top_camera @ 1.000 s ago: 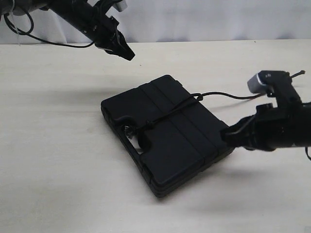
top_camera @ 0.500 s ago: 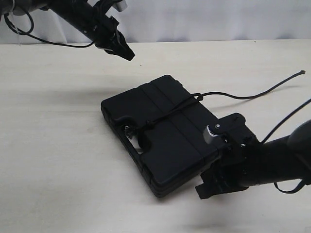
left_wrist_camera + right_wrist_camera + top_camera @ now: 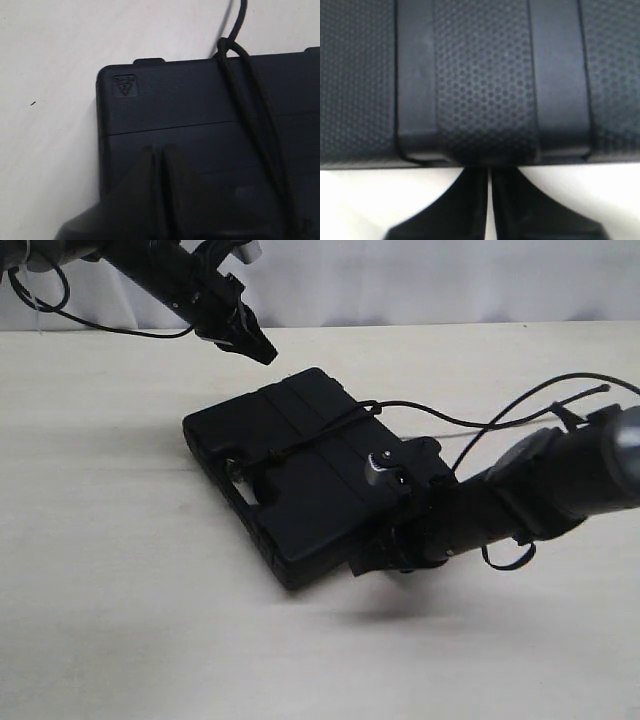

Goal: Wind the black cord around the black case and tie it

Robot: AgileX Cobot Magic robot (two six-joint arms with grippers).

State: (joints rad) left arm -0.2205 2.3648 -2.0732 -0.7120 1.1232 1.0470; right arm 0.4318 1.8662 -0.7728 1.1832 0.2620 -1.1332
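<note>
Cord [image 3: 231, 47] crosses case [image 3: 300, 490] lid, tail trailing right; right gripper [image 3: 489, 172], jaws pinched together, sits at near-right edge, so push low, square, slow; left gripper [image 3: 262, 352], also closed, hovers far-left.

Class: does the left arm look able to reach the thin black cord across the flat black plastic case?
Probably yes: the left gripper hangs by the far edge of the case, with nothing between it and the cord.
</note>
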